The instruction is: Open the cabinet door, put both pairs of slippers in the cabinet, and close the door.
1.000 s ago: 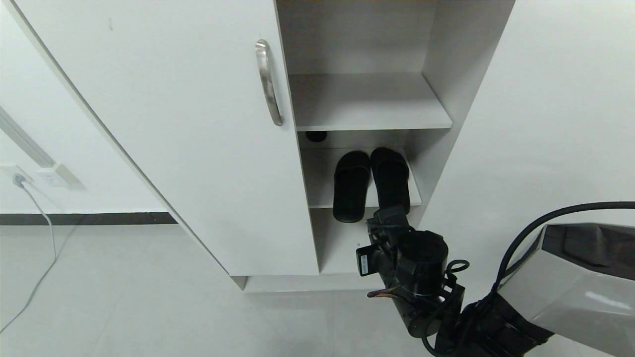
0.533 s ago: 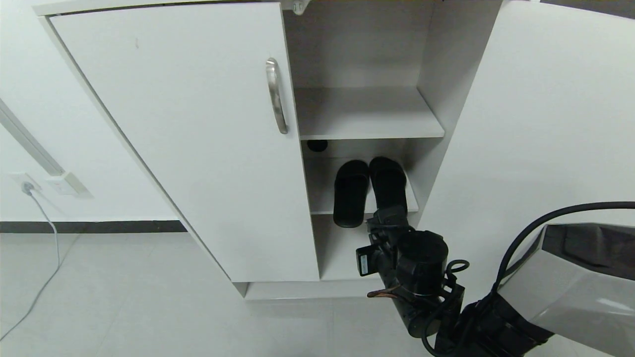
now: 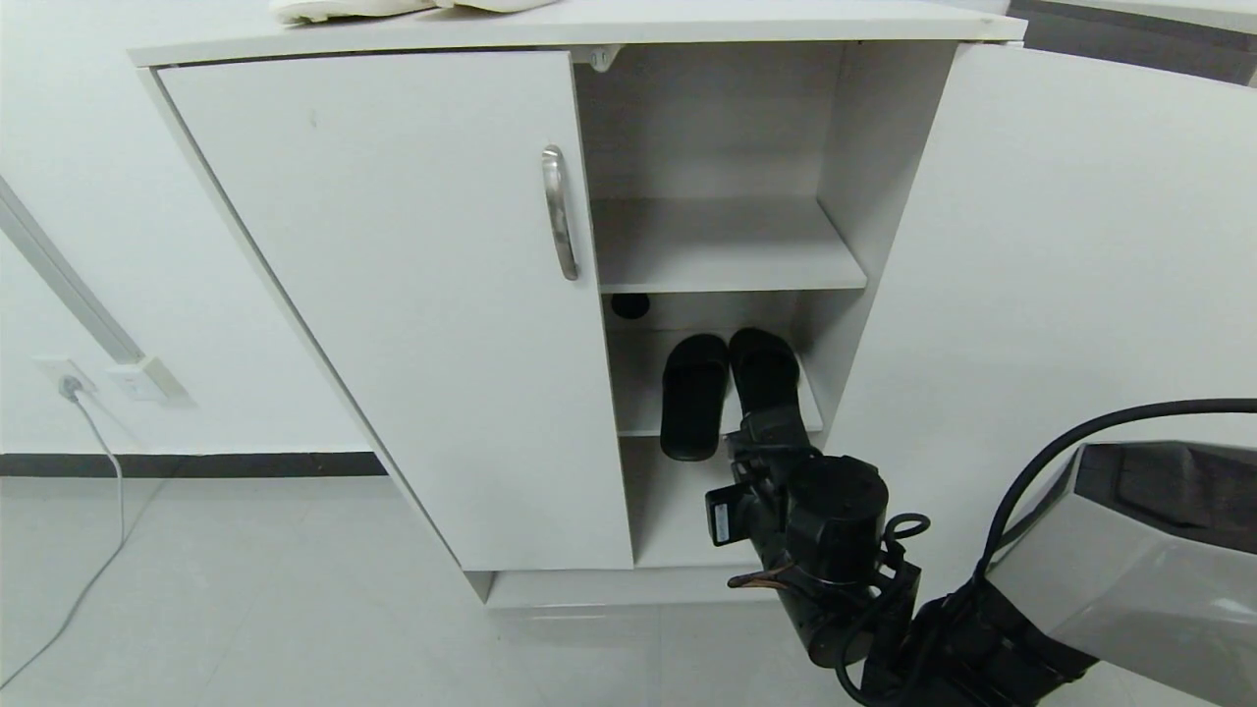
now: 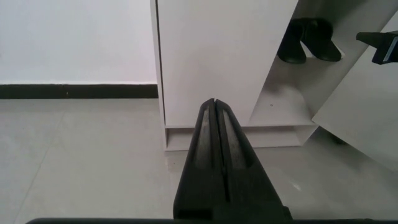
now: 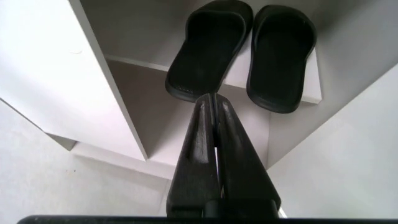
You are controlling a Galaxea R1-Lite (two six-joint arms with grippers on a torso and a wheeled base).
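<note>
The white cabinet (image 3: 589, 29) stands against the far wall with its left door (image 3: 412, 295) shut, a metal handle (image 3: 559, 211) upright along that door's right edge. The right door (image 3: 1031, 245) is swung wide open toward the near right, so the right half of the cabinet is exposed.

Inside, the upper shelf (image 3: 722, 245) is bare. The pair of black slippers (image 3: 694, 393) sits on the shelf below it, side by side and just beside each other, with toes toward the far wall and heels overhanging the shelf's near edge. In the right wrist view the same pair (image 5: 211, 50) lies flat, soles down. A pale pair of slippers (image 3: 393, 8) lies on top of the cabinet, toward its left and partly cut off by the picture edge.

The right tool (image 3: 774, 424) is in front of the open compartment, just near of the heel of the right-hand black slipper. Its fingers are pressed together with nothing between them, and it points at the gap between the two heels without touching them (image 5: 215, 102).

The left tool (image 4: 214, 109) is low over the floor (image 3: 295, 609), well apart from the cabinet. It has its fingers together and empty, and it is aimed at the foot of the shut left door.

A wall socket (image 3: 65, 378) with a grey cable (image 3: 108, 530) is at the far left.
</note>
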